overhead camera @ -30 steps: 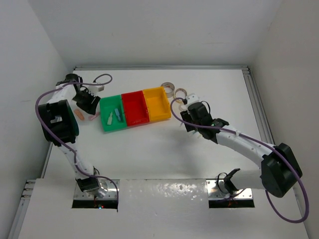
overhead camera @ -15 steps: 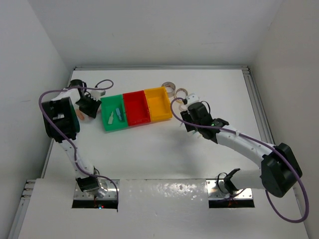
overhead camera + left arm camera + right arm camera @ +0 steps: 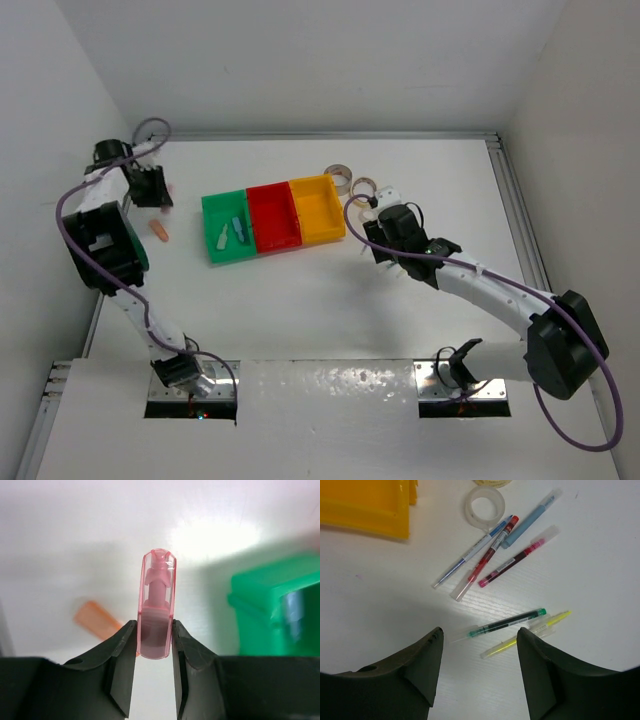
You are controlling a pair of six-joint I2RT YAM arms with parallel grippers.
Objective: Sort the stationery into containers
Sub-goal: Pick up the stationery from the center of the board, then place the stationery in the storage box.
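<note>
Progress is slight: green bin [image 3: 225, 205] holds two pieces, left gripper [image 3: 155, 632] clamps a pink highlighter [image 3: 156, 580], right gripper [image 3: 479, 645] stands apart above unsorted pens [image 3: 490, 555].

Your white table [image 3: 300, 300] carries a joined row of bins [image 3: 275, 246]: green, red, yellow. An orange block [image 3: 160, 230] lies left of the green end. Two tape rings [image 3: 340, 176] sit behind the yellow end. Loose pens [image 3: 490, 555] are scattered near them.
</note>
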